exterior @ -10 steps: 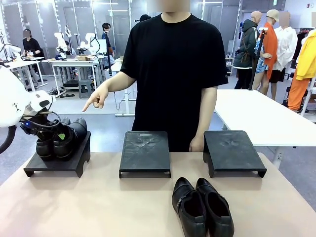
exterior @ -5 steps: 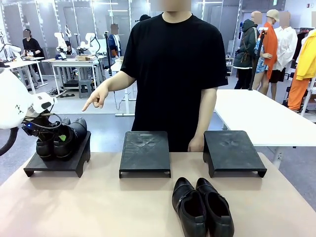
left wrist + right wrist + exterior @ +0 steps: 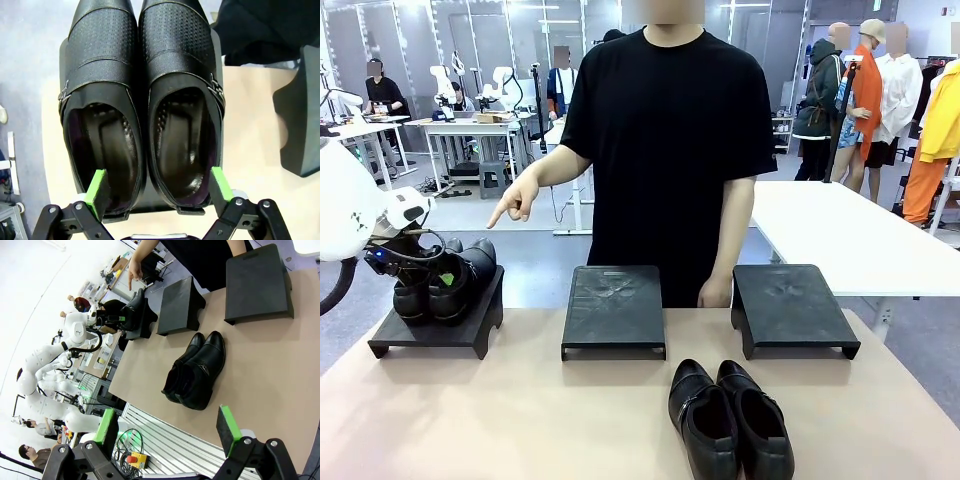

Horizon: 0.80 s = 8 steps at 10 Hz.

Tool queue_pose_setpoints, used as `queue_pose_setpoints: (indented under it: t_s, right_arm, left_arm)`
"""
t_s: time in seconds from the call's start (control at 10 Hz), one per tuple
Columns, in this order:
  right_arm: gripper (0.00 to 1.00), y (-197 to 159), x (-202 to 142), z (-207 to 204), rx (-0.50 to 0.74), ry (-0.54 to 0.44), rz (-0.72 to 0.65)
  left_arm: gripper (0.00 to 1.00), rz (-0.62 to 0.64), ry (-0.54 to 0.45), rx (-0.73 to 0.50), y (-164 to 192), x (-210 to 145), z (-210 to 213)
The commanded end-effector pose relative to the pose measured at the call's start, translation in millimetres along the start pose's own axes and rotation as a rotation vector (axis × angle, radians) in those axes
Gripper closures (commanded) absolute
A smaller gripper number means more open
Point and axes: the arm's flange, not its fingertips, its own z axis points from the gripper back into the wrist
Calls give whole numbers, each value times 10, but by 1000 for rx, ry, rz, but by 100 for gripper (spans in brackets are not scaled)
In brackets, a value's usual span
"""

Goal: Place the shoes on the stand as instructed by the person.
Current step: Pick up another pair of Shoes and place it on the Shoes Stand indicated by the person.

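1. Shoes, first pair (image 3: 448,278): the two shoes sit side by side on the left stand (image 3: 430,338) at the table's left end. The second pair (image 3: 730,422) lies on the bare tabletop (image 3: 500,420) close to its near edge, in front of the gap between the middle stand (image 3: 613,305) and the right stand (image 3: 790,305).
2. The left wrist view adds detail that the front view lacks. The first pair has perforated toes, a strap with a metal buckle on each shoe and dark insides. The heels are toward the camera and the toes reach the stand's far edge.
3. The left gripper (image 3: 157,182) has its fingers spread wide. One green pad (image 3: 96,186) hangs over one shoe's heel opening, and the other is beside the neighbouring shoe's outer wall. Whether either touches leather cannot be told.
4. The front view shows the person (image 3: 670,150) at the far side. One hand (image 3: 517,200) points a finger down toward the left stand, and the other hand (image 3: 717,292) is low between the middle and right stands.
5. In the right wrist view the right gripper (image 3: 166,420) is wide open with nothing between its fingers, out past the table's near edge. Here the second pair's toes point toward the stands.
6. The tops of the middle and right stands are bare, and open tabletop stretches left of the second pair.
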Motion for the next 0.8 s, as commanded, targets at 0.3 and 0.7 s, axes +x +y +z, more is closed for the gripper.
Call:
queue_pose_setpoints:
  t_s: [0.3,0.7]
  right_arm:
    - [0,3,4,3,8,-4,20]
    - [0,3,4,3,8,-4,20]
  left_arm:
    - [0,0,0,0,0,0,0]
    - [0,48,129,-292,519,-431,1116]
